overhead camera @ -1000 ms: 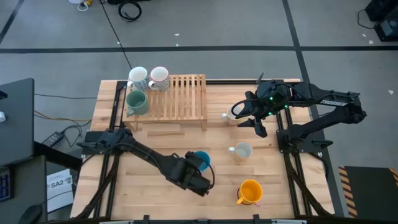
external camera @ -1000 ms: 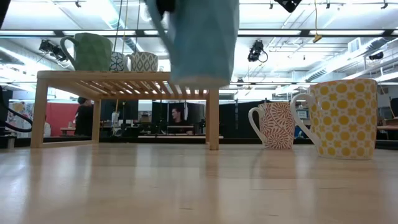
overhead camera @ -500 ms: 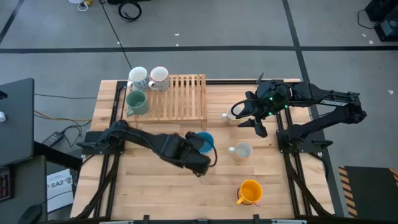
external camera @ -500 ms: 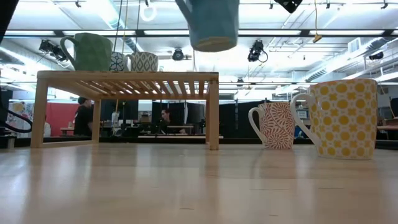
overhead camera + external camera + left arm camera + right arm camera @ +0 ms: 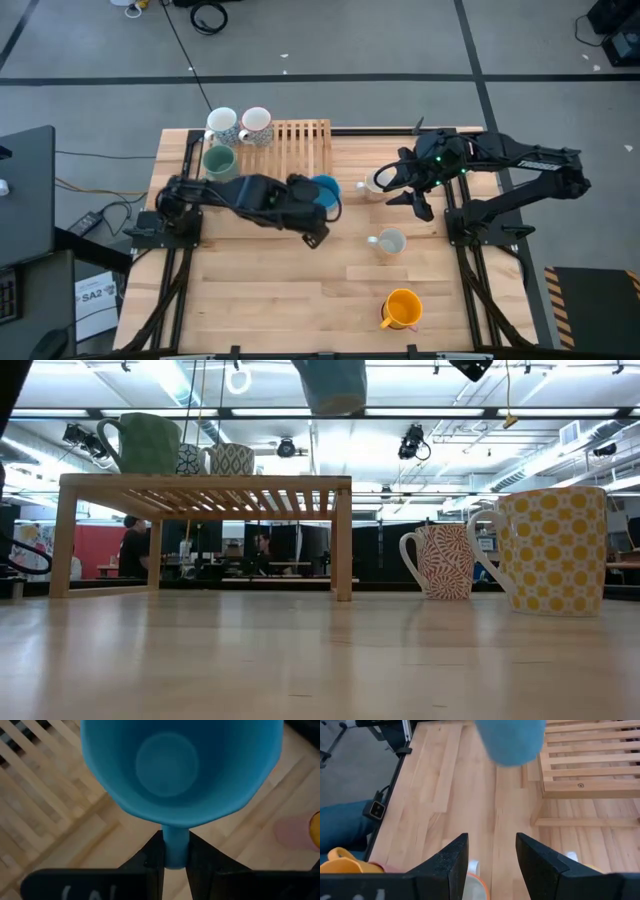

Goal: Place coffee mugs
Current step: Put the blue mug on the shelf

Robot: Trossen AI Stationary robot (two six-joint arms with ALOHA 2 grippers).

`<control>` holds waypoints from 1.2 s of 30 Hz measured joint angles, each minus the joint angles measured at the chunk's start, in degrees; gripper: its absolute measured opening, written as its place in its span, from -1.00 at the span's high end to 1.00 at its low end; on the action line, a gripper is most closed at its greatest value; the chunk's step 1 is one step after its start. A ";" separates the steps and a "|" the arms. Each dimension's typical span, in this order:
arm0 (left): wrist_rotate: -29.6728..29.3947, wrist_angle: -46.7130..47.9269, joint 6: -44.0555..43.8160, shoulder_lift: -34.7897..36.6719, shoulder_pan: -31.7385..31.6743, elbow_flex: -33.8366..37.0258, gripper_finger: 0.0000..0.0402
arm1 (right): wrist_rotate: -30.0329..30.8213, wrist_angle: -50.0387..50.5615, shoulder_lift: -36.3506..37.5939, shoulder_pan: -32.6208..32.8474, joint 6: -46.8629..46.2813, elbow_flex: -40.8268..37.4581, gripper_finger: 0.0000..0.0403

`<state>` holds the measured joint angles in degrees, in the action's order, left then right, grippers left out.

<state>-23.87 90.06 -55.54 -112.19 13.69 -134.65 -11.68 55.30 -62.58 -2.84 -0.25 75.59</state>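
Table: pale wooden table (image 5: pixel 300 300), its near half bare apart from the orange mug (image 5: pixel 401 308) by the front edge.
Rack: slatted wooden rack (image 5: pixel 290 160) at the far left; three mugs (image 5: pixel 232 140) crowd its left end, right slats open.
Left gripper (image 5: pixel 175 851): pinched on the blue mug (image 5: pixel 322 190) by its handle, lifted at the rack's right edge.
Right gripper (image 5: pixel 491 851): part open, hovering over a mug (image 5: pixel 380 181) right of the rack.
Cream mug (image 5: pixel 389 242): mid-table, apart from both.
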 joint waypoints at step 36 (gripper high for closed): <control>0.32 -0.26 12.60 6.70 -14.99 2.29 0.71 | 0.01 2.06 4.67 0.00 -0.02 0.00 0.16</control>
<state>-23.55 89.80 -42.94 -105.49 -1.30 -132.37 -11.68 57.36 -57.91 -2.84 -0.27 75.59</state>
